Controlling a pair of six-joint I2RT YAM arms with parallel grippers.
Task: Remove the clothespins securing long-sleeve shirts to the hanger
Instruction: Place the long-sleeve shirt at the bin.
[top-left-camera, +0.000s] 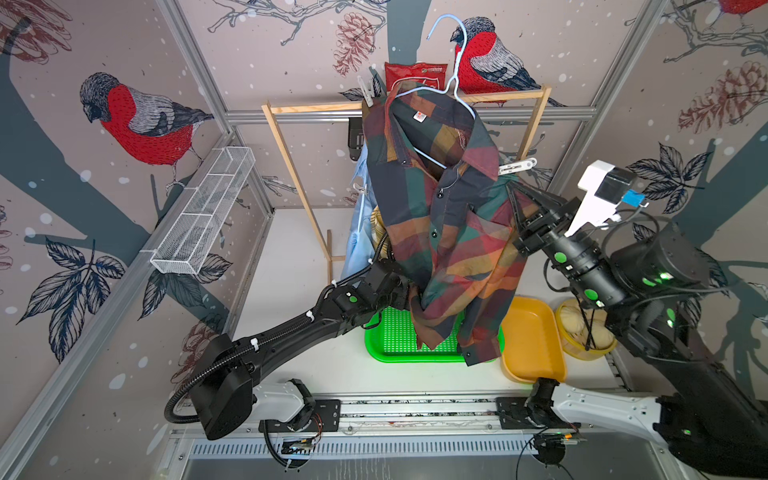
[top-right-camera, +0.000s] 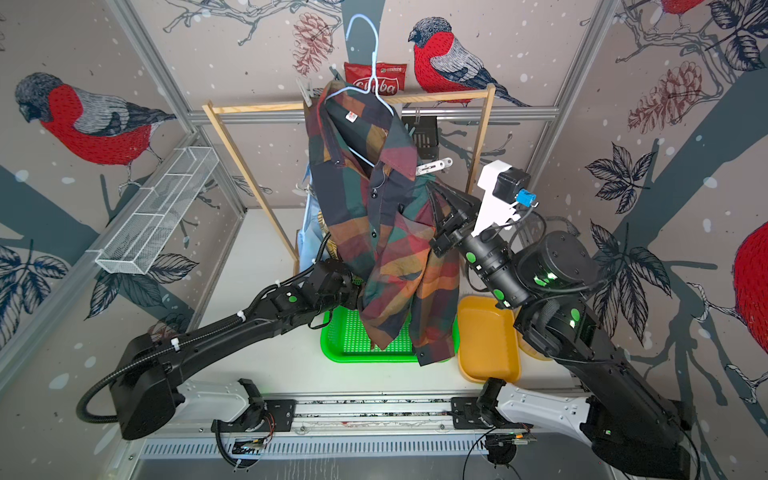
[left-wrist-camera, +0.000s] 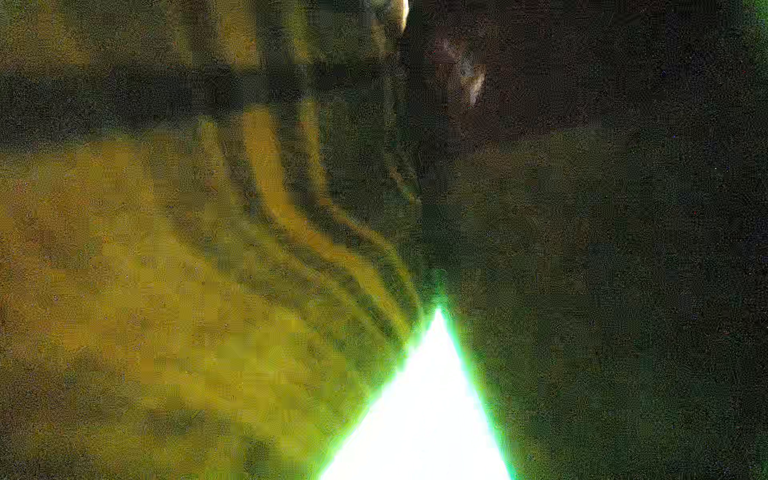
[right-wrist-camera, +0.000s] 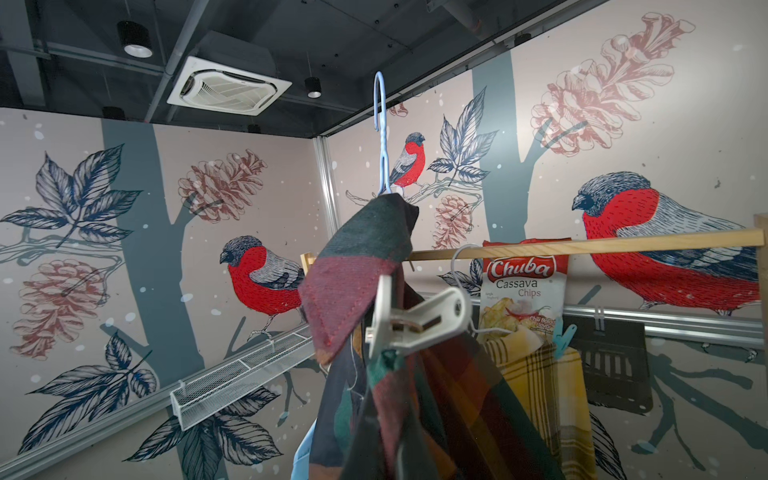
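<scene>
The dark green-and-rust plaid shirt (top-left-camera: 440, 216) hangs on a light blue wire hanger (top-left-camera: 455, 50) whose hook is in the air, off the rack. My right gripper (top-left-camera: 514, 196) is shut on the shirt just below its right shoulder. A white clothespin (top-left-camera: 517, 166) (right-wrist-camera: 415, 320) clamps that shoulder right above the gripper. At the other shoulder sits a clear clothespin (top-left-camera: 365, 93). My left gripper is hidden behind the shirt's lower edge, and its wrist view shows only cloth. Behind hang the mustard plaid shirt (right-wrist-camera: 536, 374), with a light blue clothespin (right-wrist-camera: 563, 334), and the light blue shirt (top-left-camera: 356, 232).
The wooden rack (top-left-camera: 316, 109) stands behind, with a chips bag (top-left-camera: 415, 75) on its bar. Below the shirt lie a green tray (top-left-camera: 386, 340) and an orange tray (top-left-camera: 532, 336), with a yellow bowl (top-left-camera: 582, 328) beside them. A white wire basket (top-left-camera: 203, 212) is on the left wall.
</scene>
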